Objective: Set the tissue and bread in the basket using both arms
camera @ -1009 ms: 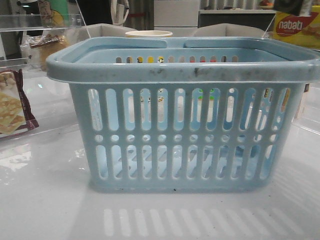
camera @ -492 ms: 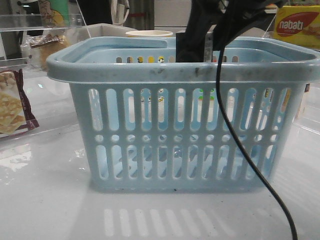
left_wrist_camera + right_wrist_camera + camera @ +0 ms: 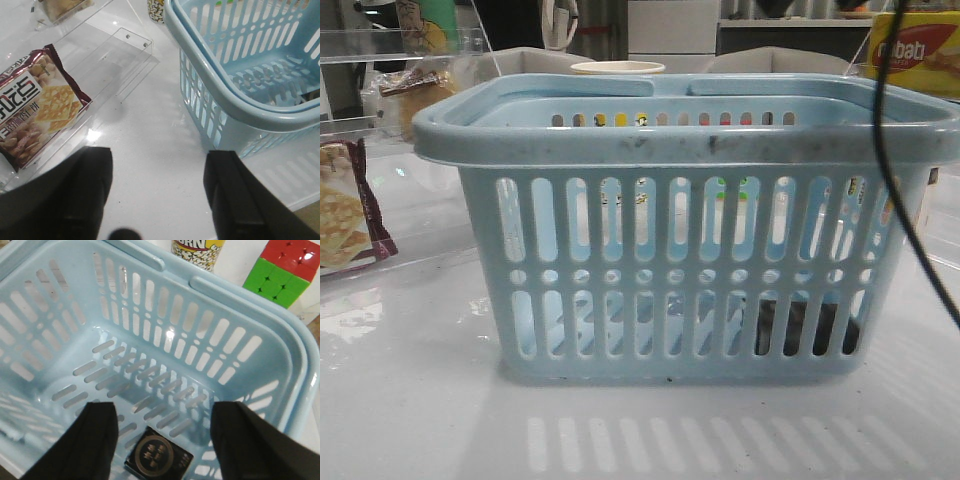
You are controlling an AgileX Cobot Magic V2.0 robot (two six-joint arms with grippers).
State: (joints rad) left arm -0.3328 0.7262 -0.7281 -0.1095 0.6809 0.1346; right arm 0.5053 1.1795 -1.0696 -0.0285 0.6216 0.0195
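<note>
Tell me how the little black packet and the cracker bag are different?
The tissue packet is small and black with a pale round mark; the cracker bag is bigger, maroon-edged, with cracker pictures. The tissue packet lies inside the blue basket; the cracker bag is outside on the white table. Only the tissue packet lies flat; the cracker bag is propped at a slant.

Scuffed plastic basket point(image 3: 690, 145), glossy table point(image 3: 420, 400)

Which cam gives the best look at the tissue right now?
Right wrist view: the tissue lies flat on the floor of the basket, its black top with the pale round marking unobstructed. Front view shows only a dark shape behind the lower slots. In the left wrist view it cannot be made out.
</note>
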